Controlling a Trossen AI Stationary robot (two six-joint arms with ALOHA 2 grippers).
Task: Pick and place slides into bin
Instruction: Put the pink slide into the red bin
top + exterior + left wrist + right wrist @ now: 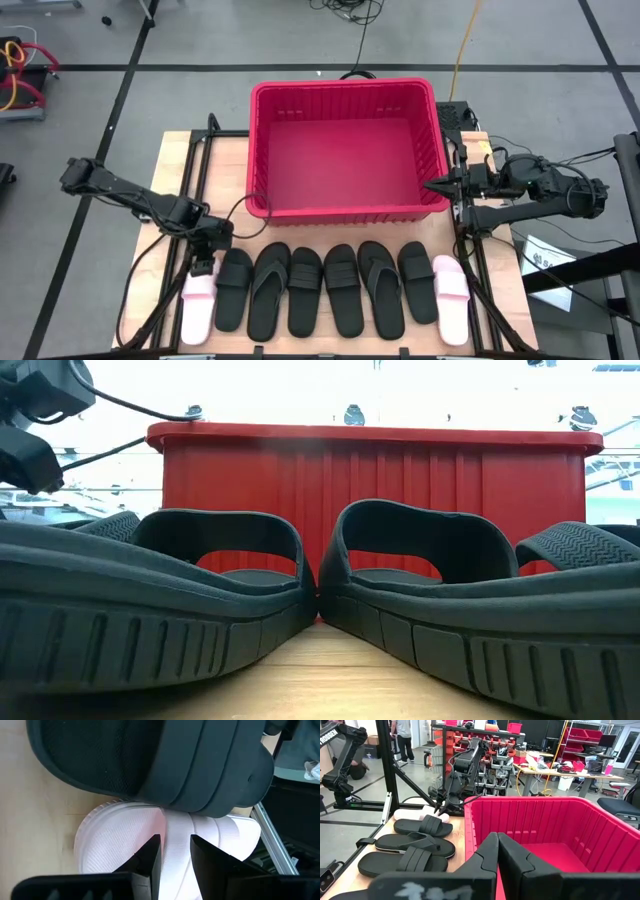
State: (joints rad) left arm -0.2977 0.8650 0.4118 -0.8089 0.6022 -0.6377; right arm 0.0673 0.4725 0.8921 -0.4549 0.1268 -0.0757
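The wooden table [175, 160] carries the red bin [345, 150] at its far middle, its inside bare in the high view. In front of the bin the slides lie in one row of eight along the near edge: a pale pink slide [198, 305] at the left end, six black slides [320, 290] between, and a second pink slide [450, 298] at the right end. In the low view only two black slides [430, 590] show large, their near ends cut off by the frame, with the bin wall behind them; the pink ones are hidden there.

The left gripper [204, 262] hangs over the strap end of the left pink slide. In the left wrist view its fingers [150, 857] straddle the wide pink strap [176, 837], one on each side, set apart; whether they already pinch it cannot be told.

The right gripper [434, 185] sits at the bin's right rim, its fingers pressed together and holding nothing
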